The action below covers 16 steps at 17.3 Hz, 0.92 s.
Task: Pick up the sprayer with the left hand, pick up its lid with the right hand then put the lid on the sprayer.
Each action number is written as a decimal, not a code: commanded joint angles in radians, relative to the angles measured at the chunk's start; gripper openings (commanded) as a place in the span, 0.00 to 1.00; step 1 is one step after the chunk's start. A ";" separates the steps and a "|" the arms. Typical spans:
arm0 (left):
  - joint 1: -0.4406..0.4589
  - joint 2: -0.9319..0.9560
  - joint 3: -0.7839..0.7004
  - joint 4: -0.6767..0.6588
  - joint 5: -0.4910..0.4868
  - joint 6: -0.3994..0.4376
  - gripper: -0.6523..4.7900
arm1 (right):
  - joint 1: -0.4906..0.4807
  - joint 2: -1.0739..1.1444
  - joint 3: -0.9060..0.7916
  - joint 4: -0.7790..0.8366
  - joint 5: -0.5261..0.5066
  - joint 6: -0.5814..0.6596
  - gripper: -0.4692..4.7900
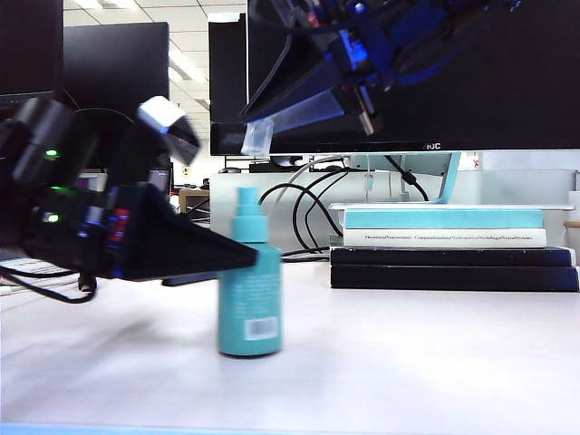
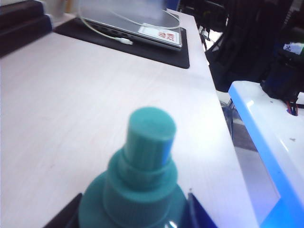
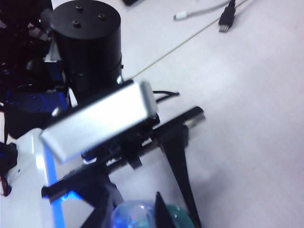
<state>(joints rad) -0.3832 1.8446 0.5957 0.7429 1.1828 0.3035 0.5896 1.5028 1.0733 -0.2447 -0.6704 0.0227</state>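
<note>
The teal sprayer [image 1: 249, 299] stands upright on the table, its stepped nozzle [image 2: 151, 137] uncapped. My left gripper [image 1: 243, 257] reaches in from the left, its black fingers [image 2: 66, 217] pressed against both sides of the bottle's shoulder [image 2: 137, 199]. Just above the sprayer, my right gripper [image 1: 258, 127] is shut on the clear lid [image 1: 256, 137]. The right wrist view looks down past the lid [image 3: 135, 216] between the right gripper's [image 3: 137, 214] fingers. Below it are the sprayer's teal top [image 3: 179, 219] and the left arm's silver camera block [image 3: 102, 121].
A stack of books [image 1: 453, 245] lies at the back right under a dark monitor [image 1: 435, 72], with black cables [image 1: 308, 208] behind the sprayer. A laptop [image 2: 128, 21] sits on a black mat, and the table edge [image 2: 221, 128] runs close beside the sprayer. A USB plug [image 3: 226, 21] lies on the table.
</note>
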 commanded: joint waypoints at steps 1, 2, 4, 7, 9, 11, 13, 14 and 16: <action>-0.017 0.000 0.018 -0.004 -0.028 0.007 0.56 | 0.010 0.005 0.002 -0.039 0.020 -0.043 0.15; -0.017 0.000 0.024 -0.010 -0.028 0.007 0.56 | 0.010 0.005 0.002 -0.072 0.024 -0.068 0.15; -0.017 0.000 0.028 -0.013 -0.028 0.007 0.56 | 0.010 0.005 0.002 -0.108 0.025 -0.084 0.15; -0.021 0.001 0.028 -0.017 -0.037 0.007 0.56 | 0.010 0.005 0.002 -0.111 0.026 -0.100 0.15; -0.021 0.001 0.029 -0.032 -0.034 0.007 0.56 | 0.010 0.005 0.002 -0.110 0.046 -0.103 0.15; -0.023 0.001 0.028 -0.035 -0.034 0.007 0.56 | 0.010 0.005 0.002 -0.109 0.051 -0.106 0.15; -0.031 0.001 0.029 -0.035 -0.034 0.007 0.56 | 0.010 0.005 0.002 -0.093 0.051 -0.106 0.15; -0.031 0.001 0.029 -0.035 -0.034 0.009 0.56 | 0.010 0.005 0.002 -0.088 0.051 -0.105 0.15; -0.036 0.003 0.033 -0.037 -0.035 0.012 0.56 | 0.010 0.005 0.002 -0.088 0.051 -0.105 0.15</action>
<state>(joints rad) -0.4141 1.8458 0.6235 0.7143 1.1481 0.3122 0.5983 1.5116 1.0721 -0.3470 -0.6205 -0.0769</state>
